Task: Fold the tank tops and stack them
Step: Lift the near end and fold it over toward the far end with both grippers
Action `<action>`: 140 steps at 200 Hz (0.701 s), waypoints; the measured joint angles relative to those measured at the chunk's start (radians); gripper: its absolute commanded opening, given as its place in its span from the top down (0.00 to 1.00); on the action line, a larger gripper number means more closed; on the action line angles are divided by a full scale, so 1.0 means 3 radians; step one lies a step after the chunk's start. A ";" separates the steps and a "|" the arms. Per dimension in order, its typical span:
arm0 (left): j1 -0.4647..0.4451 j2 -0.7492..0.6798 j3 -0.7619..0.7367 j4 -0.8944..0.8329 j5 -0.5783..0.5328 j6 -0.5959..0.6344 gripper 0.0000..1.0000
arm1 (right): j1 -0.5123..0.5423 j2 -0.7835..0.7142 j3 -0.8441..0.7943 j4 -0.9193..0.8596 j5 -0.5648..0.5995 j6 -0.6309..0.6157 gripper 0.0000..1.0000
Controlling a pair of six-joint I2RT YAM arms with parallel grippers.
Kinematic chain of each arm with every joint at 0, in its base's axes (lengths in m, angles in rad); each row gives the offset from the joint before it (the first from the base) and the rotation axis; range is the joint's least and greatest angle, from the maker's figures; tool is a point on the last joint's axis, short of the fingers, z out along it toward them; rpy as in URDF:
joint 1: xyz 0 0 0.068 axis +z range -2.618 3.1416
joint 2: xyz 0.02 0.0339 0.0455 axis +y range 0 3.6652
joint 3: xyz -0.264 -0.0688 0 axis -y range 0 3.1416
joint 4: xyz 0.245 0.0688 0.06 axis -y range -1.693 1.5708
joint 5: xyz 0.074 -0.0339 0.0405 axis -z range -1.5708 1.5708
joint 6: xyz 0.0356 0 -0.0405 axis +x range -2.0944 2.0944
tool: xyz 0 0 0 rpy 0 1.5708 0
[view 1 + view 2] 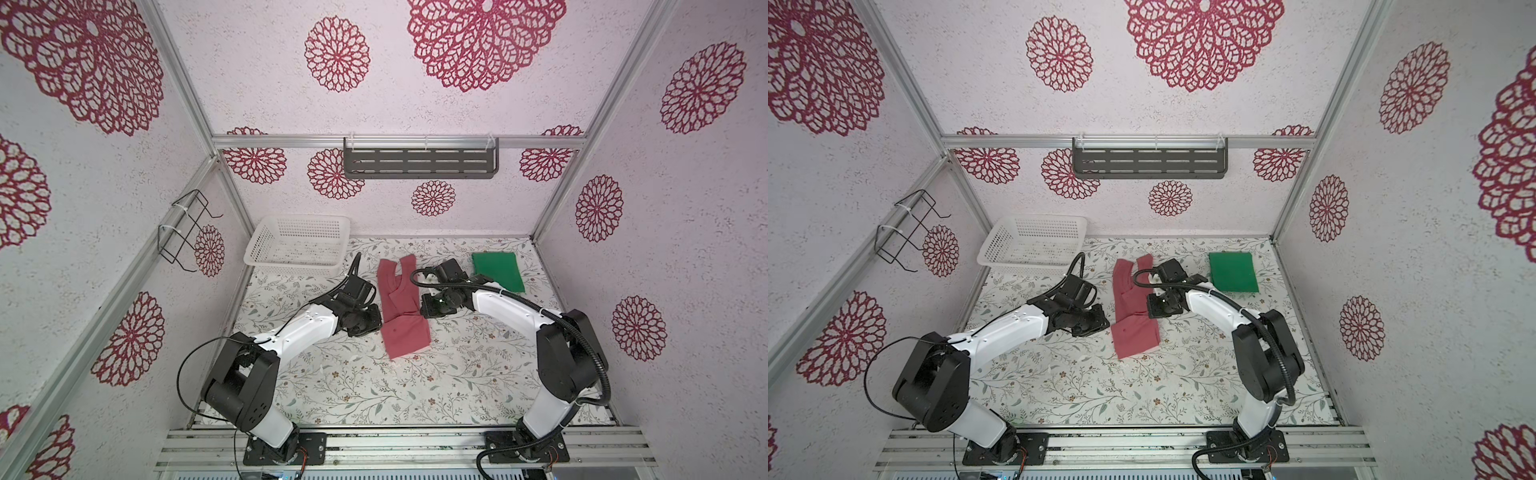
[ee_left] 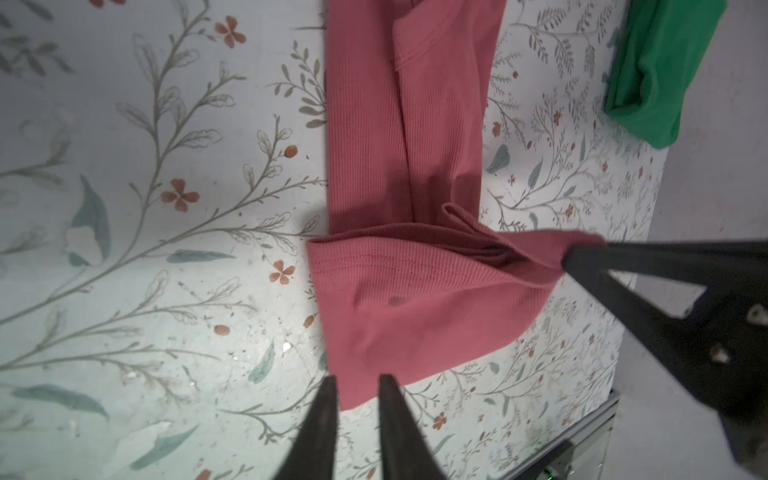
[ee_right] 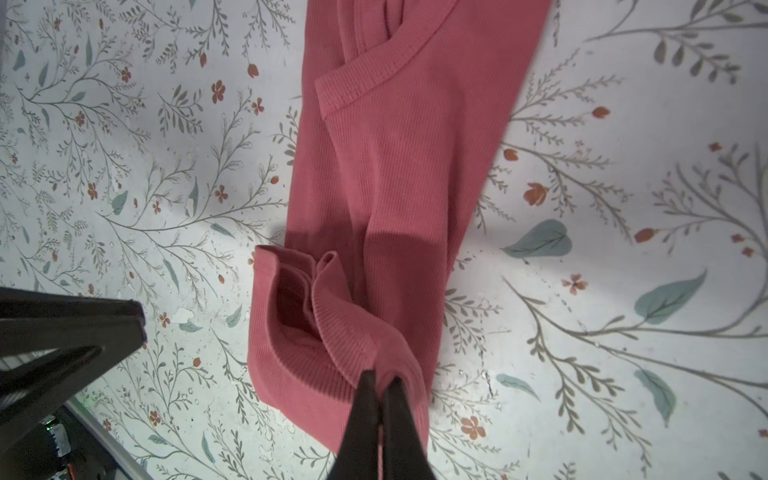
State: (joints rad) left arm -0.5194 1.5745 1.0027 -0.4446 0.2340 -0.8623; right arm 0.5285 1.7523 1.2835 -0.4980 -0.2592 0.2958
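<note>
Floral-printed tabletop (image 1: pixel 374 390) lies bare along its near edge, so I have wide open room between the two arm bases. Past that, around the middle of the surface, the rose-red tank top (image 1: pixel 405 336) lies as a long narrow strip, its wider hem end toward the near edge and its straps pointing at the far edge.

My left gripper (image 2: pixel 357 380) sits at the strip's left side with its fingers spread. One corner of the hem shows in the gap between them, and neither finger presses it. My right gripper (image 3: pixel 380 376) is at the strip's right side, fingers pressed together and pinching the other hem corner, which rises in a small peak with loose folds gaping beside it. The long side edges of the strip run fairly straight.

Farther back, the green tank top (image 1: pixel 498 272) lies folded in a flat rectangle in the far right corner, close to the right edge and apart from the rose one. A white basket (image 1: pixel 259 243) fills the far left corner, with a clear floral strip between it and the straps.
</note>
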 measured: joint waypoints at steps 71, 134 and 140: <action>0.0149 0.0320 -0.0168 0.0722 0.0090 -0.0327 0.46 | -0.0067 0.0200 0.0076 0.0018 -0.0025 -0.0024 1.00; -0.0081 0.0674 -0.0172 0.0910 -0.0036 -0.0543 0.55 | -0.0079 0.0198 0.0048 0.0061 -0.0057 -0.0023 1.00; -0.0100 0.0704 -0.0173 0.0928 -0.0038 -0.0554 0.58 | -0.0080 0.0200 0.0047 0.0067 -0.0062 -0.0023 1.00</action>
State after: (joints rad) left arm -0.5495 1.7859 0.9508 -0.1661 0.2226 -1.0286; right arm 0.5045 1.8122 1.2976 -0.4778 -0.2779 0.2890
